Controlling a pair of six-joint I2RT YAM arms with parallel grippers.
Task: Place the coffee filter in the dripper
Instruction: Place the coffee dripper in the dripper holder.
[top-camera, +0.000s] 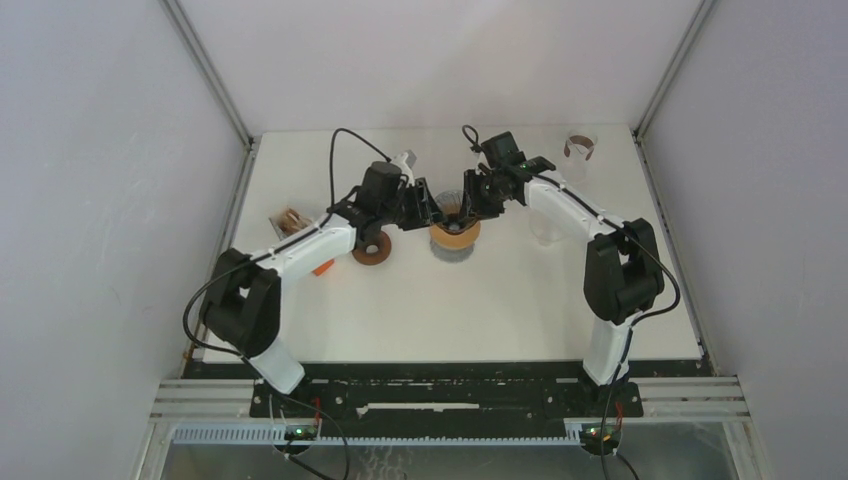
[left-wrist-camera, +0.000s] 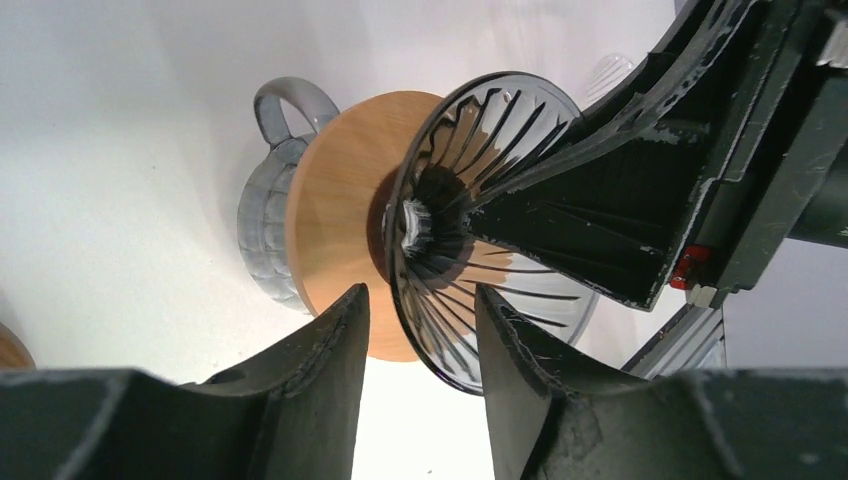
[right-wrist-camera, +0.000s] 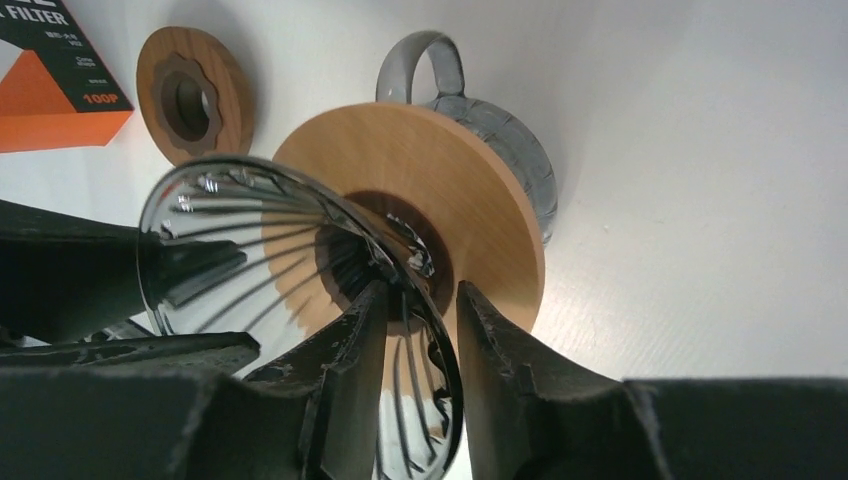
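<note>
Left claw and right claw straddle dripper rim, possibly gripping.

A lab test booth is indicated: a white worktop is enclosed by plain panels and metal rails.

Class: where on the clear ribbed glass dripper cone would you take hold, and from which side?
Pinch the thin rim wall of the clear ribbed glass dripper cone, one finger inside, one outside, coming down from above its open mouth. The flared cone looks too wide to span, and the round wooden collar hugs its narrow base.
</note>
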